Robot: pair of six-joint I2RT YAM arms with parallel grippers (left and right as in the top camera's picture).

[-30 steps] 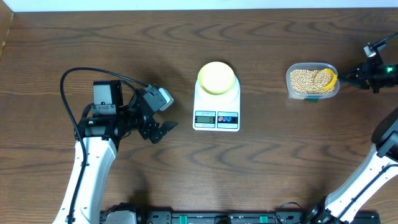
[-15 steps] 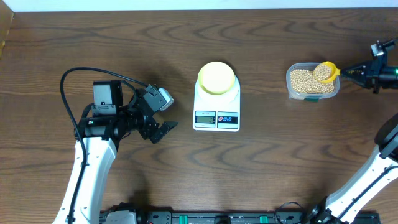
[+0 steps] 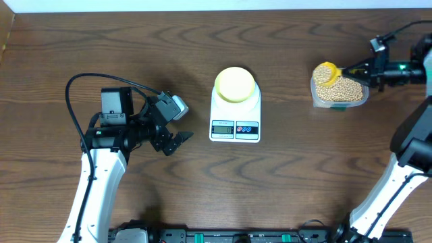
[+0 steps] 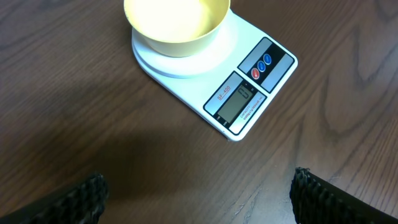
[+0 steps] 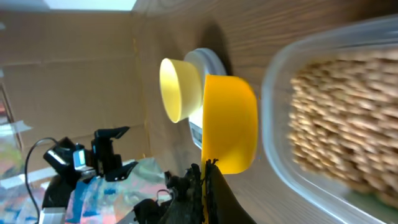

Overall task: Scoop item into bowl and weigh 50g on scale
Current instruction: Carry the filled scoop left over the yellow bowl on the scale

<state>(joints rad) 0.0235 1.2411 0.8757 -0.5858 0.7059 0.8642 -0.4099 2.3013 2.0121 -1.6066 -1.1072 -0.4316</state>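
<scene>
The pale-yellow bowl (image 3: 235,84) sits empty on the white scale (image 3: 235,121) at table centre; both also show in the left wrist view, bowl (image 4: 177,25) and scale (image 4: 249,99). Tan grains (image 3: 341,89) fill a clear tub (image 3: 339,102) at the right. My right gripper (image 3: 370,67) is shut on the handle of a bright yellow scoop (image 3: 328,73), whose cup holds grains above the tub's left edge. In the right wrist view the scoop (image 5: 230,121) is seen from behind, with the bowl (image 5: 177,87) beyond. My left gripper (image 3: 177,142) is open and empty, left of the scale.
A black cable (image 3: 88,84) loops over the left arm. The table's far edge runs along the top of the overhead view. Cardboard and clutter show beyond the table in the right wrist view.
My right gripper has lifted the scoop out of the grains and carried it left, from the tub's right side to over its left edge. The left arm has not moved.
</scene>
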